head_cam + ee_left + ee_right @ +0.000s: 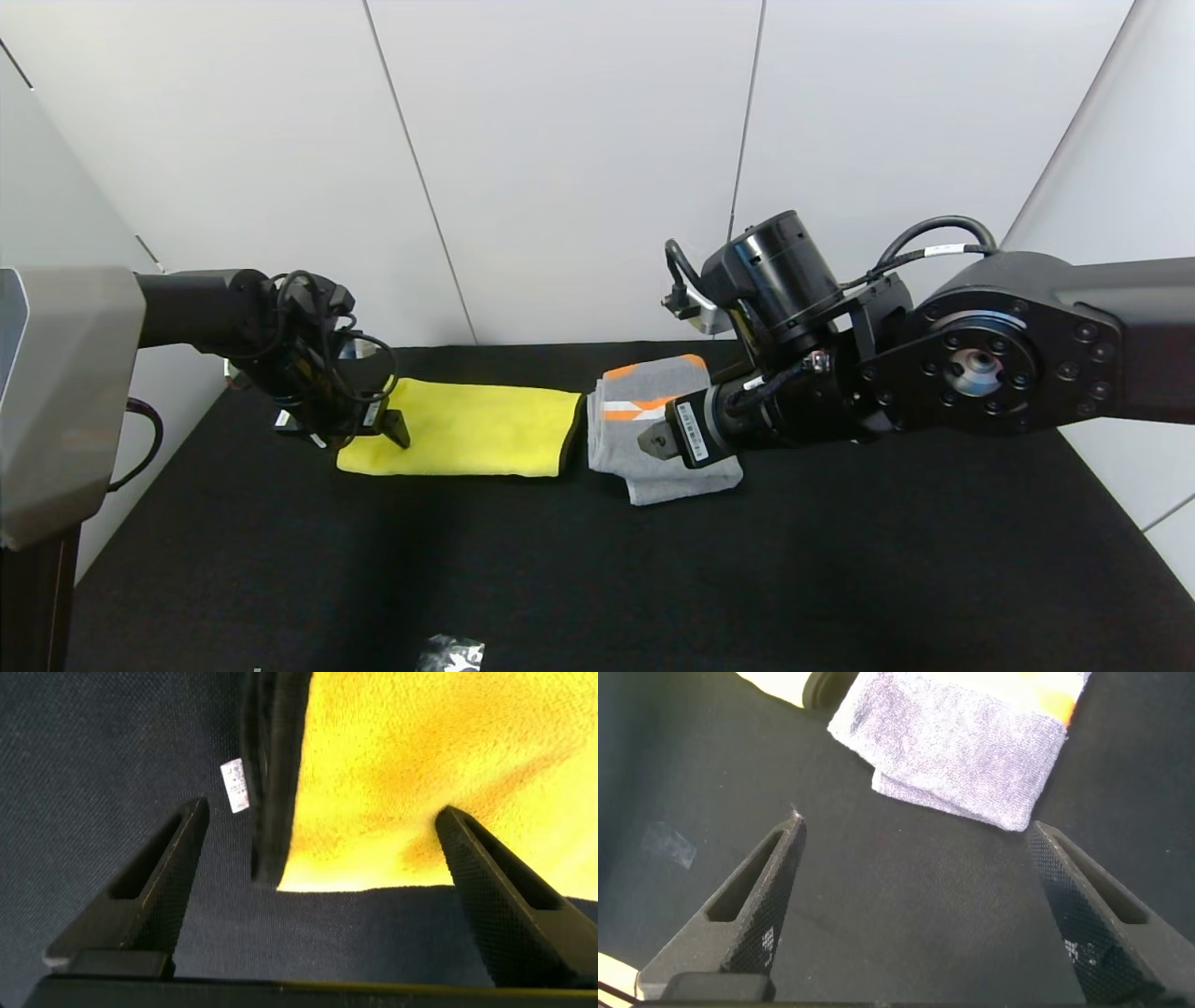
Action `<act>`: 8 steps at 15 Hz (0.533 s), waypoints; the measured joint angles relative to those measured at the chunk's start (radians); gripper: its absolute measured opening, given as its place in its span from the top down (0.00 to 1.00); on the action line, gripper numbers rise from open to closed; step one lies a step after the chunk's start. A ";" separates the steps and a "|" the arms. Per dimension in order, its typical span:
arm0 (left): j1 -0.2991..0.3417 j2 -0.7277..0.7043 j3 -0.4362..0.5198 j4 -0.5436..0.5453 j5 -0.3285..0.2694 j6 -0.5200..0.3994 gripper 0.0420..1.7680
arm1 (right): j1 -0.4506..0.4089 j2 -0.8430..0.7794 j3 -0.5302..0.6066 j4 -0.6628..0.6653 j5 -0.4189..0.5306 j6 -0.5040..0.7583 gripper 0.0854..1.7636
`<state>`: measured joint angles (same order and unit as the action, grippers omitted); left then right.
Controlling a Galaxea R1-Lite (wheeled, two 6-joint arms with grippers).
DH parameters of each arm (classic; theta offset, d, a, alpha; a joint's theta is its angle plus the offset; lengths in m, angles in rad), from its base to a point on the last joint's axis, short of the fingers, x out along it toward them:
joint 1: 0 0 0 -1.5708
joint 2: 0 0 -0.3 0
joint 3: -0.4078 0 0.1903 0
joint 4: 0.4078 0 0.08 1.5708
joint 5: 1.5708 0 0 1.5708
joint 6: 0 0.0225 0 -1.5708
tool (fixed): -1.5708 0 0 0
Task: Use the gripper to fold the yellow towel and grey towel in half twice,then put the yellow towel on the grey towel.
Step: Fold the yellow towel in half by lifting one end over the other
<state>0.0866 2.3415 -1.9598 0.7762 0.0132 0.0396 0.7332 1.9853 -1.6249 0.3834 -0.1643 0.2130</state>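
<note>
The yellow towel lies as a flat folded rectangle on the black table, left of centre. Just to its right sits the grey towel, folded into a small stack with orange patches on top. My left gripper hovers open at the yellow towel's left end. In the left wrist view the left gripper straddles that towel's corner, with its dark trim and white label. My right gripper is open above the table just in front of the grey towel. The right wrist view shows it above bare table, just short of the grey towel.
A crumpled bit of clear plastic lies at the table's front edge, also seen as a plastic scrap in the right wrist view. White wall panels close off the back and both sides. The black tabletop stretches wide in front of the towels.
</note>
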 joint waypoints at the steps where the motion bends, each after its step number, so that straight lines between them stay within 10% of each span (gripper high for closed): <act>1: -0.001 0.004 -0.001 0.000 -0.001 0.000 0.03 | 0.000 0.001 0.000 0.000 -0.001 0.000 0.04; 8: -0.005 0.025 -0.010 -0.002 -0.006 -0.012 0.08 | 0.000 0.002 0.000 0.000 -0.001 0.000 0.04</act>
<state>0.0813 2.3664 -1.9694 0.7743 0.0070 0.0277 0.7330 1.9877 -1.6249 0.3836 -0.1657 0.2134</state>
